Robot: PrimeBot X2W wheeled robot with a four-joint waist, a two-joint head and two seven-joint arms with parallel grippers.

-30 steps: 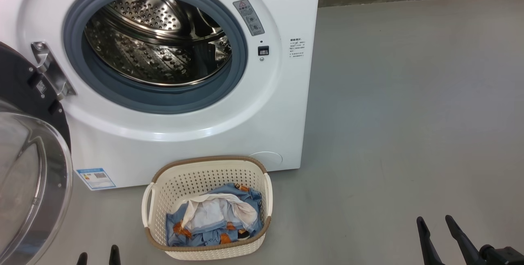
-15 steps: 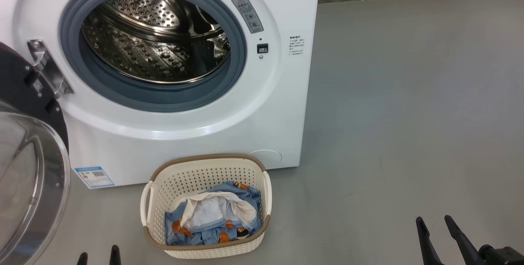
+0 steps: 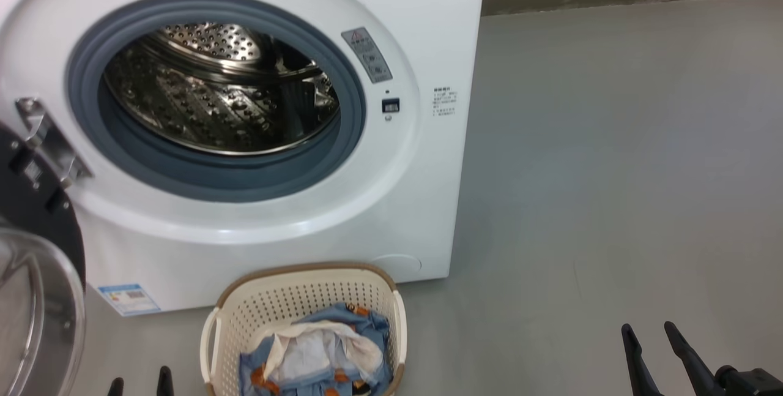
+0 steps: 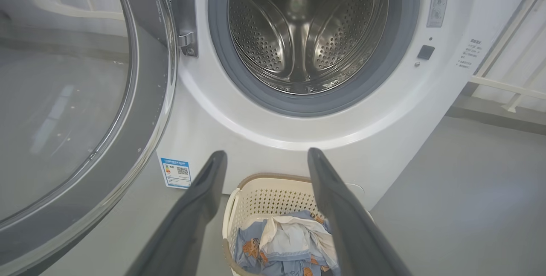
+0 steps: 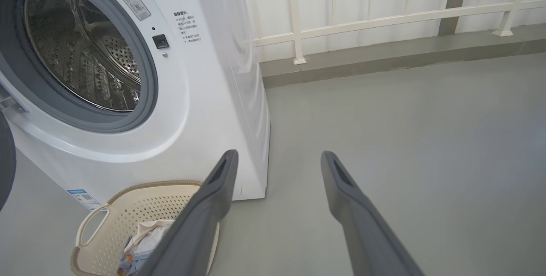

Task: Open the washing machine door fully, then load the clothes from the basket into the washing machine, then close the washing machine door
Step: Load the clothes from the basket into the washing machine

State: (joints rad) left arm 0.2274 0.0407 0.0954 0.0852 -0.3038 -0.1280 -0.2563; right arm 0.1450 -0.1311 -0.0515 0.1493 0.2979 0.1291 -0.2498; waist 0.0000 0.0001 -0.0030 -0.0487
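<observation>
Clothes [image 3: 318,356] lie bunched in the basket [image 3: 306,268], set on the floor [image 3: 612,169] just in front of the washing machine [image 3: 397,212], below its drum [image 3: 208,108], so the lift inside looks short. The washing machine door [image 4: 64,97] stands swung wide to the left, off the opening. The left gripper [image 4: 266,153], spread and empty, points over the basket, likely for a first grab; the right gripper [image 5: 278,153], likewise spread and empty, hangs well apart over floor

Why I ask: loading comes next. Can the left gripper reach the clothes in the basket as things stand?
Probably yes: the left gripper is open, the clothes lie uncovered in the basket just ahead of it, and the washing machine door stands aside.
</observation>
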